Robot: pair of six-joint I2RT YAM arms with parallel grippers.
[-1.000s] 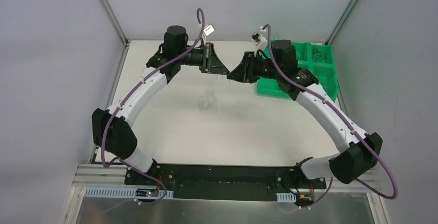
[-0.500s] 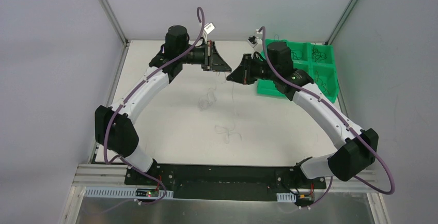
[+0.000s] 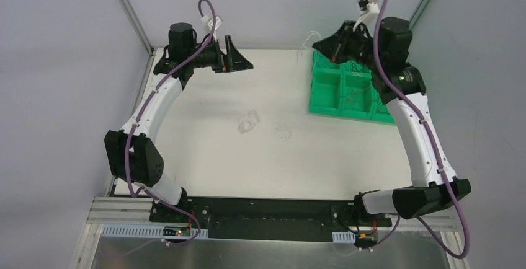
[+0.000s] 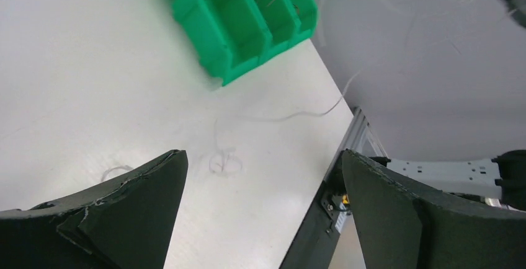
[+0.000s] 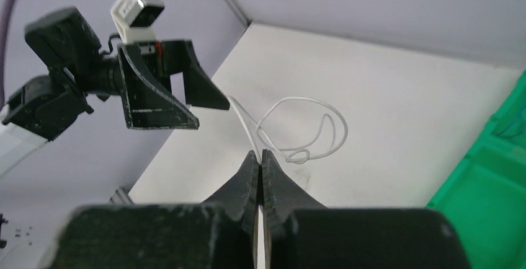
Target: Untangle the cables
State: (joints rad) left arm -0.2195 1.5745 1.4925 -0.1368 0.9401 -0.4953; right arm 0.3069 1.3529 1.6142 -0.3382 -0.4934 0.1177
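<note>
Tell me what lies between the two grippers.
A looped whitish cable, held by the right gripper, reaching toward the left gripper; the right wrist view shows it.

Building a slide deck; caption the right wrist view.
Right tool, shut on a looping white cable, holds it beside the green bin, facing the open left tool.

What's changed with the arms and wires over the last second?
They swung apart: the left gripper went toward the far-left corner, now open and empty; the right gripper rose to the green bin's far edge, shut on a white wire. The wire clump on the table and the bin stayed put.
</note>
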